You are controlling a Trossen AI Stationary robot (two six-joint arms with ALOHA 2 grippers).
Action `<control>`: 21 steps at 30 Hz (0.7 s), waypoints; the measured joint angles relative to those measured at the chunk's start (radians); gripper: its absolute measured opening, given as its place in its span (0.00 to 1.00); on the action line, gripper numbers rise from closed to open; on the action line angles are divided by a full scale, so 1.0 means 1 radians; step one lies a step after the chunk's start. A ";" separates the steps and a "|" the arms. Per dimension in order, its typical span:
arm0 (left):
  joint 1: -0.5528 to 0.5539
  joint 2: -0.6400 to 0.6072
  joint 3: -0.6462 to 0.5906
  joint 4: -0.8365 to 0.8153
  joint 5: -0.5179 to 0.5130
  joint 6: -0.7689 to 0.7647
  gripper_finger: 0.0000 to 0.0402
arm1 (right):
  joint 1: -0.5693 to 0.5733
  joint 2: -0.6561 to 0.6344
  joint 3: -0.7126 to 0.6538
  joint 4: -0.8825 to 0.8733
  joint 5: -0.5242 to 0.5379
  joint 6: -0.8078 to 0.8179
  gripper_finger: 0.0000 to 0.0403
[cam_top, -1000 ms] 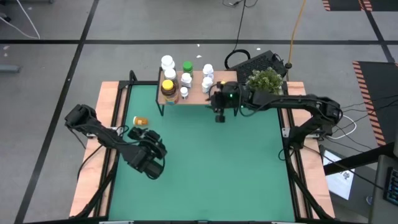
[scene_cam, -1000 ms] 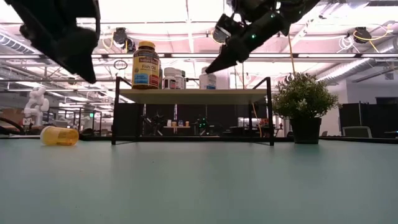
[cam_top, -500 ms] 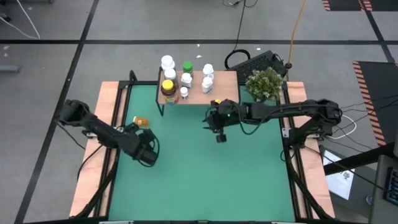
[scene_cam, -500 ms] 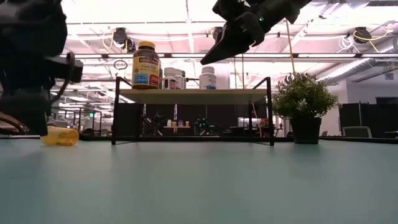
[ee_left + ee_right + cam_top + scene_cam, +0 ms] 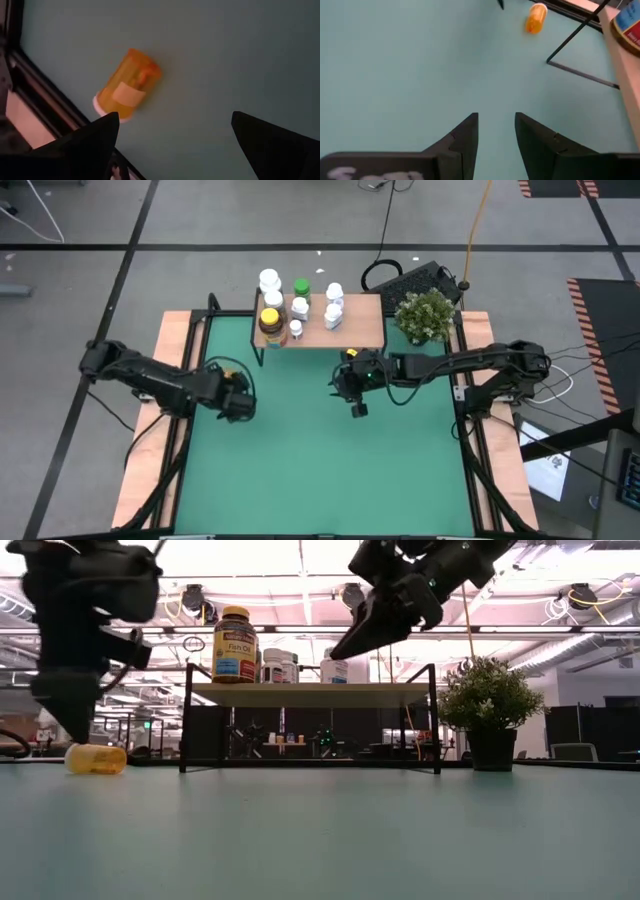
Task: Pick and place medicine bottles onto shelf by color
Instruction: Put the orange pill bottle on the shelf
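Note:
An orange bottle with a white cap (image 5: 127,85) lies on its side on the green table near the left edge; it also shows in the low view (image 5: 96,758). My left gripper (image 5: 172,120) is open just above and beside it (image 5: 72,715), touching nothing. My right gripper (image 5: 496,125) is partly open and empty, in the air in front of the shelf (image 5: 356,402). The wood-topped shelf (image 5: 360,320) stands at the far edge. On its left part stand an amber bottle with a yellow lid (image 5: 270,322), a green one (image 5: 301,287) and several white ones.
A potted plant (image 5: 426,315) stands at the far right beside the shelf. The table's wooden border (image 5: 178,350) runs close to the left of the orange bottle. The right part of the shelf top and the green surface (image 5: 320,470) in the middle and near side are bare.
My left gripper has gone from the near-left part of the table toward the far edge and down, and now stands by the orange bottle. My right gripper has drawn back from the shelf's front edge toward the near edge. The bottles have stayed in place.

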 joint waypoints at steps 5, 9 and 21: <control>0.130 0.000 0.000 0.000 0.000 0.011 0.97 | 0.000 0.000 -0.022 -0.001 0.000 0.000 0.30; 0.224 0.000 0.000 0.003 0.001 0.013 0.97 | 0.000 0.000 -0.024 0.000 0.000 0.000 0.30; 0.412 0.000 0.000 0.097 0.163 0.189 0.97 | 0.000 0.000 -0.024 0.000 0.000 -0.003 0.30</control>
